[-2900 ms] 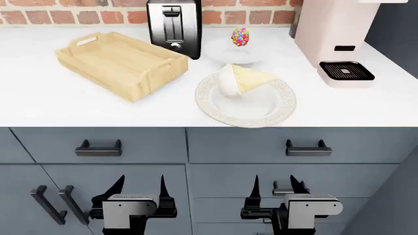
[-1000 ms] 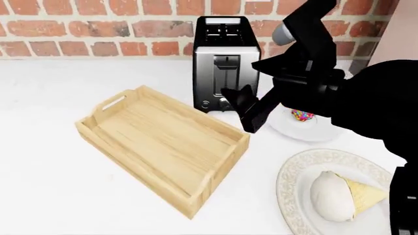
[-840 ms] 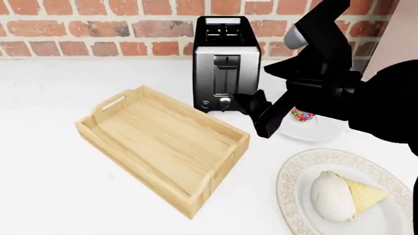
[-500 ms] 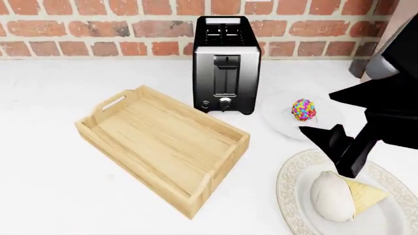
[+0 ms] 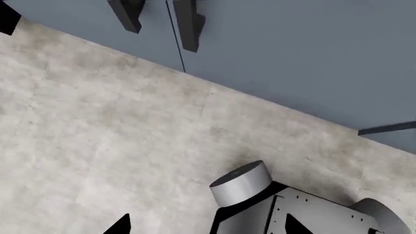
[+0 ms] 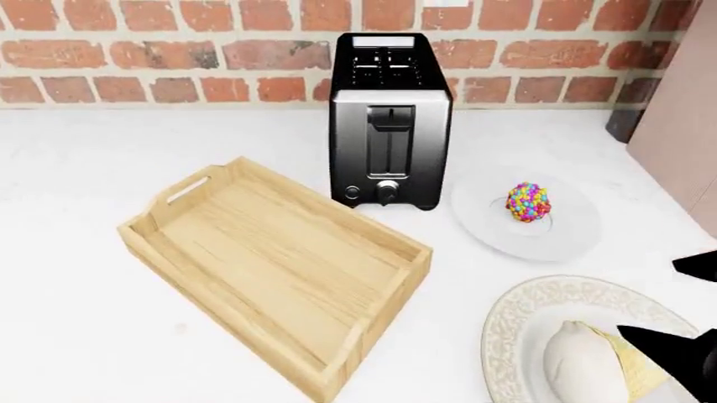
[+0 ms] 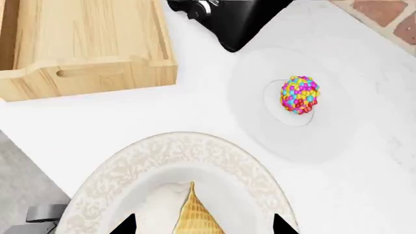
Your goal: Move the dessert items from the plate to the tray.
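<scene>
Brick wall behind my white bench (image 6: 79, 277). Taking the toaster (image 6: 390, 117) as landmark: the tray (image 6: 274, 269) sits front-left, candy ball (image 6: 528, 201) right, cone (image 6: 599, 369) front-right beneath my right tool (image 7: 202, 225), its fingertips spread; I can't tell how the left tool (image 5: 204, 226) stands.

The counter is seen from above and in front by the head view, the same tray (image 6: 274, 273), toaster (image 7: 227, 17) and plates are seen closer from overhead by the right wrist view, and only floor (image 5: 97, 146) and cabinets are faced by the left wrist view.
</scene>
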Controlling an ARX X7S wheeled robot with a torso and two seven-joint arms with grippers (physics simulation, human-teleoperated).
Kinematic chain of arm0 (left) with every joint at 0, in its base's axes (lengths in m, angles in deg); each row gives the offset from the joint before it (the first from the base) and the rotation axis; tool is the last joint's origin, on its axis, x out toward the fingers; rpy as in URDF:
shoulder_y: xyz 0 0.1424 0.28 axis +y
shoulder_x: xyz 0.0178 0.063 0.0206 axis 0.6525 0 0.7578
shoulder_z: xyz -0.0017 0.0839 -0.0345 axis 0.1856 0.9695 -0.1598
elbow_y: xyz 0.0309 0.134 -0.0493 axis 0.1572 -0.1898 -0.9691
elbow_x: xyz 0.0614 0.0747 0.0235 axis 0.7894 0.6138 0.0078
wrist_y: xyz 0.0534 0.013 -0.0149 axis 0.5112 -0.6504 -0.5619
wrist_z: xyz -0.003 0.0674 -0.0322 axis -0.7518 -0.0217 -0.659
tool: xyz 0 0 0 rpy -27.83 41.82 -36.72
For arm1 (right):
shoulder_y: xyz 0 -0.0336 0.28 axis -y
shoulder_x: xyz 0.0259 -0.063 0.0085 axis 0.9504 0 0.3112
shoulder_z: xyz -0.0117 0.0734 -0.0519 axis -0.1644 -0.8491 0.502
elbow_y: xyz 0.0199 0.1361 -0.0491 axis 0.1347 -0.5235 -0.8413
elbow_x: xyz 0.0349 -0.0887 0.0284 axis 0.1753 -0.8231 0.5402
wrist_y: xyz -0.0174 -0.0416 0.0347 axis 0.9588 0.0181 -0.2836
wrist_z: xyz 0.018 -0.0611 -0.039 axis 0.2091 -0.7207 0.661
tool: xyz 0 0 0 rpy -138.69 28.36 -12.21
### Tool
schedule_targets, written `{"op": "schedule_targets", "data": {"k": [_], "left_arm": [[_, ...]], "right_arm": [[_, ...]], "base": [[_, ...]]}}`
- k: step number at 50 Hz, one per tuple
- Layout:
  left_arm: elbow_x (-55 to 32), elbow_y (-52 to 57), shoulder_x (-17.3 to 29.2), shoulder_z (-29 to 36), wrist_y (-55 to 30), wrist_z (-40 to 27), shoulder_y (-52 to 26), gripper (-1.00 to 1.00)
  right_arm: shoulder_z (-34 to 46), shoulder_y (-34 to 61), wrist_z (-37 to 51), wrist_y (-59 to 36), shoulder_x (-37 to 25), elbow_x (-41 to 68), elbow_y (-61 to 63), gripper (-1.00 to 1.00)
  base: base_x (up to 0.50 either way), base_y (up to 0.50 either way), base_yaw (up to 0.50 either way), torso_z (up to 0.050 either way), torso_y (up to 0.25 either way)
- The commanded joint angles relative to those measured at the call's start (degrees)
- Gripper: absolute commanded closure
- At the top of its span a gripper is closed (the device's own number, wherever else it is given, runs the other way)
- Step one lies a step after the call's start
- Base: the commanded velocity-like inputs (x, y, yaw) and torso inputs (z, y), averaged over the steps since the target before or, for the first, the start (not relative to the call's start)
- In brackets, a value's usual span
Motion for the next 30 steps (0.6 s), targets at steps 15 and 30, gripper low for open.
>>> {"op": "schedule_targets", "data": {"k": [15, 30], "left_arm": [[-0.3, -0.1, 0.3, 2.1, -1.2, -0.1, 0.0, -1.0], [-0.5, -0.1, 0.2, 1.3, -1.5, 0.8, -0.1, -1.0]], "right_arm": [[17.8, 8.1, -11.5, -0.4, -8.1, -6.1, 9.8, -1.0], [22.4, 17.2, -13.9, -0.4, -4.8, -8.1, 8.3, -1.0]], "base": [[0.0, 0.0, 0.0, 0.0, 0.0], [0.0, 0.0, 0.0, 0.0, 0.0]]}}
